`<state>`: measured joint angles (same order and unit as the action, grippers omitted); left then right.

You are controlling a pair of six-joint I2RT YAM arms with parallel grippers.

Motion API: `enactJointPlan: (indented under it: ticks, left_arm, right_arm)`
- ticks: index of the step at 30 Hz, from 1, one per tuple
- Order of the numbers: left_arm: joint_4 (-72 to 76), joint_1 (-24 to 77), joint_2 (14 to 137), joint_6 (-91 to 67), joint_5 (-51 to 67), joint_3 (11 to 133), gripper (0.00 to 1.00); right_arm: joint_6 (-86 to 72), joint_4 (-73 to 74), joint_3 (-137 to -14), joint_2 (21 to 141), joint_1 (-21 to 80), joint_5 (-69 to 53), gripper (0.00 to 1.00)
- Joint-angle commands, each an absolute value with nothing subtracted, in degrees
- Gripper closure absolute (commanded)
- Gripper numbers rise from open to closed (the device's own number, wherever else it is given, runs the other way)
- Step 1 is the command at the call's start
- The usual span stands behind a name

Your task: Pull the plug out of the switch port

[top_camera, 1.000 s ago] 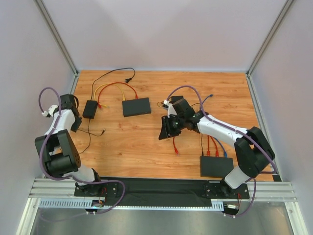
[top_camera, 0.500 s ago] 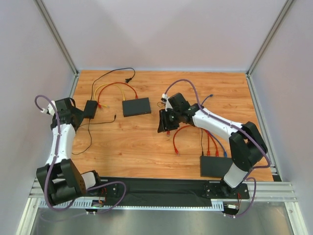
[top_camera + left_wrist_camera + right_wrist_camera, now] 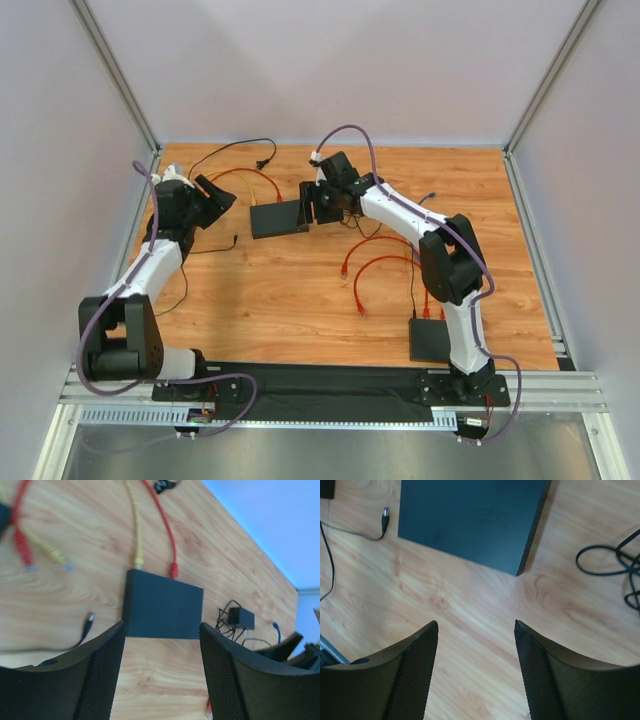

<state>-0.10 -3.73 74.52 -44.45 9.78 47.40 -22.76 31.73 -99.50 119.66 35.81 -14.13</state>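
Observation:
The black switch [image 3: 278,217] lies flat at the back middle of the wooden table. A yellow plug [image 3: 138,560] and a red plug [image 3: 174,571] sit in its far edge. My left gripper [image 3: 213,193] is open and empty, just left of the switch and above the table; its view shows the switch [image 3: 162,611] ahead between the fingers [image 3: 100,680]. My right gripper [image 3: 308,205] is open and empty at the switch's right end; its view shows the switch [image 3: 470,520] beyond the fingers [image 3: 415,675]. Neither gripper touches a plug.
A second black switch [image 3: 440,340] with red cables lies at the near right. Loose red cables [image 3: 375,265] curl in the middle. A loose black barrel plug [image 3: 89,622] lies left of the switch. A small black adapter [image 3: 241,617] with coiled cord sits right of it.
Both arms have swung toward the back switch: the left gripper moved right and farther away, the right gripper moved left and back. Both opened wider.

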Motion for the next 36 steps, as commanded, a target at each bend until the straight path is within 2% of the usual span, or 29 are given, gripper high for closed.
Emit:
enactJointPlan:
  ticks: [1,3,7,12,13,16,28,31,36]
  left_arm:
    - [13.68,-2.29,80.49,-40.79,18.27,48.52,0.32]
    - [18.97,-2.02,84.19,-40.26,20.56,47.73,0.33]
    - [19.16,-1.14,89.55,-38.15,22.32,49.74,0.34]
    - [11.18,-0.09,94.47,-32.70,17.50,56.05,0.33]
    - [9.25,-0.17,95.61,-32.17,16.71,57.64,0.27]
    - [5.37,-0.09,100.70,-30.59,16.35,61.17,0.27]
    - [2.02,-0.17,106.17,-32.34,19.86,63.55,0.34]
    - [1.76,1.39,107.13,-32.08,21.35,64.07,0.36]
    - [0.26,2.55,109.77,-31.73,22.85,66.44,0.40]
  right_arm:
    - [-21.27,32.70,-105.98,122.69,33.58,-16.17,0.35]
    - [-21.36,31.56,-107.31,124.45,32.09,-16.96,0.31]
    - [-21.97,29.97,-111.52,128.57,29.62,-20.47,0.30]
    - [-24.26,26.37,-116.45,134.20,28.04,-26.00,0.27]
    - [-24.52,25.85,-116.98,134.82,27.95,-26.45,0.27]
    - [-25.57,24.61,-118.82,137.37,28.04,-26.89,0.27]
    - [-30.05,20.57,-119.36,142.56,28.04,-29.00,0.42]
    - [-30.59,19.34,-118.30,143.26,28.04,-29.88,0.52]
    - [-31.11,18.99,-116.64,143.17,27.95,-30.76,0.58]
